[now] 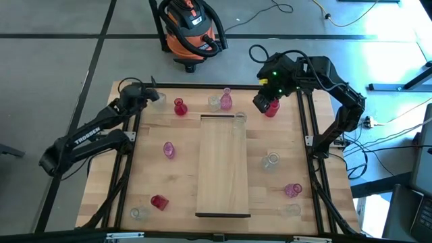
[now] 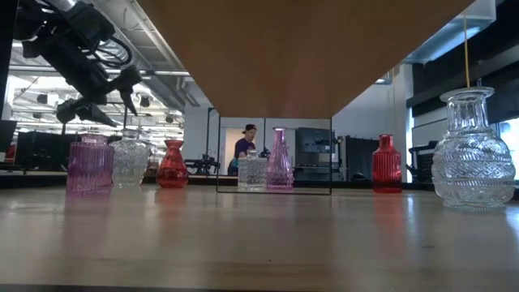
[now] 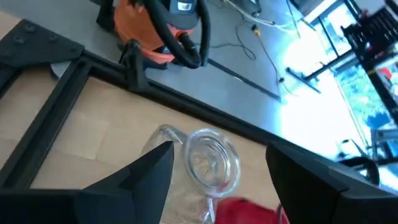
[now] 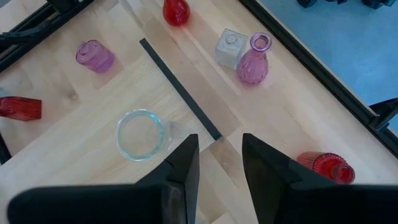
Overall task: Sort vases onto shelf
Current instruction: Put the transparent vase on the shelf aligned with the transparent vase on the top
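My left gripper (image 1: 152, 96) stands open at the table's far left corner. Its fingers are above a clear vase (image 3: 211, 158) that stands upright on the table. A red vase (image 1: 179, 106) stands beside it. My right gripper (image 4: 220, 168) hangs open and empty, high above the far right of the table, just right of the shelf's far end (image 4: 180, 93). A clear vase (image 4: 140, 134) stands on that end of the shelf (image 1: 223, 169). Another red vase (image 1: 271, 109) stands below the right gripper.
A pink vase (image 1: 226, 99) and a square clear vase (image 1: 214, 102) stand beyond the shelf. More vases stand on the table: pink (image 1: 169, 150), red (image 1: 158, 201), clear (image 1: 138, 213), clear (image 1: 271, 160), pink (image 1: 292, 190). A black frame (image 3: 56, 112) edges the table.
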Controlling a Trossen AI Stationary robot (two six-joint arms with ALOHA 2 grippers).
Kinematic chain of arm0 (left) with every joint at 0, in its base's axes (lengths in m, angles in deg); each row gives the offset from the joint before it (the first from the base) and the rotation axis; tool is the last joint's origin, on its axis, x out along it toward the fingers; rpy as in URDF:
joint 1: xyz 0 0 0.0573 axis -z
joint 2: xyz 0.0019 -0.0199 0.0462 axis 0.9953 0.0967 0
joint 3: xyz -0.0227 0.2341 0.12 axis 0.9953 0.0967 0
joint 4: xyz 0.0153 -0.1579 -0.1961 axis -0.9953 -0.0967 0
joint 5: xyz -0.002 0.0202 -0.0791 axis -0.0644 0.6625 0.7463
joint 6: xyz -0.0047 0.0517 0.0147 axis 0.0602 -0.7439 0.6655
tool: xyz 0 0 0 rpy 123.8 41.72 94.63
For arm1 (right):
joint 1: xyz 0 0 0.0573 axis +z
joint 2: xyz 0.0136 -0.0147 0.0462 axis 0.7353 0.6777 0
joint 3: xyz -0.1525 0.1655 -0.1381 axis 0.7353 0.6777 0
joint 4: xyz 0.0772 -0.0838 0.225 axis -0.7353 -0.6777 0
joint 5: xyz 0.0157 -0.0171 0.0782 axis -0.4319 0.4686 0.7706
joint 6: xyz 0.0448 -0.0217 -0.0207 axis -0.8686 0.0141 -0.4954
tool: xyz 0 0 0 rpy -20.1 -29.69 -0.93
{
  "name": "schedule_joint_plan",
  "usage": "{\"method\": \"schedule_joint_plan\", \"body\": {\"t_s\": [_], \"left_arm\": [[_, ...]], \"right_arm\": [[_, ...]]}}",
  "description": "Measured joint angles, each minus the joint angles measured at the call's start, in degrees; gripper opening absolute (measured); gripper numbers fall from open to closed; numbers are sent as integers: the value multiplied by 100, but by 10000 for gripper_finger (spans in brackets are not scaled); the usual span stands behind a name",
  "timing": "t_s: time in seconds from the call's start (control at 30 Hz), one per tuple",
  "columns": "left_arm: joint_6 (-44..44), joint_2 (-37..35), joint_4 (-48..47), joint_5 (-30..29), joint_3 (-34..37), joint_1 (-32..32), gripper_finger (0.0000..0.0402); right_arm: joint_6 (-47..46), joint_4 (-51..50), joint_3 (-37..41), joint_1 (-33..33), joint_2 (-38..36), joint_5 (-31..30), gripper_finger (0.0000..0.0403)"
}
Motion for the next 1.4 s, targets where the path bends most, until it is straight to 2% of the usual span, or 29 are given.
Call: {"method": "schedule_joint_plan", "body": {"t_s": [0.33, 0.7, 0.83, 0.97, 1.1, 1.4], "left_arm": [[7, 587, 1, 404, 0, -536, 222], [-341, 1350, 272, 1768, -35, -952, 204], [-568, 1354, -130, 2009, -175, -976, 204], [-1114, 1372, -971, 2008, -531, -973, 204], [-1629, 1389, -1737, 1690, -958, -973, 203], [-1927, 1415, -1846, 1536, -1241, -973, 200]], "right_arm": [[140, 0, 0, 0, 33, -3, 106], [182, 0, 2, 0, 105, 0, 106], [182, -2, 2, 0, 101, 38, 106], [184, -2, 2, 0, 101, 42, 106], [229, 0, 2, 0, 115, 39, 106], [306, 37, 0, 0, 245, 34, 106]]}}
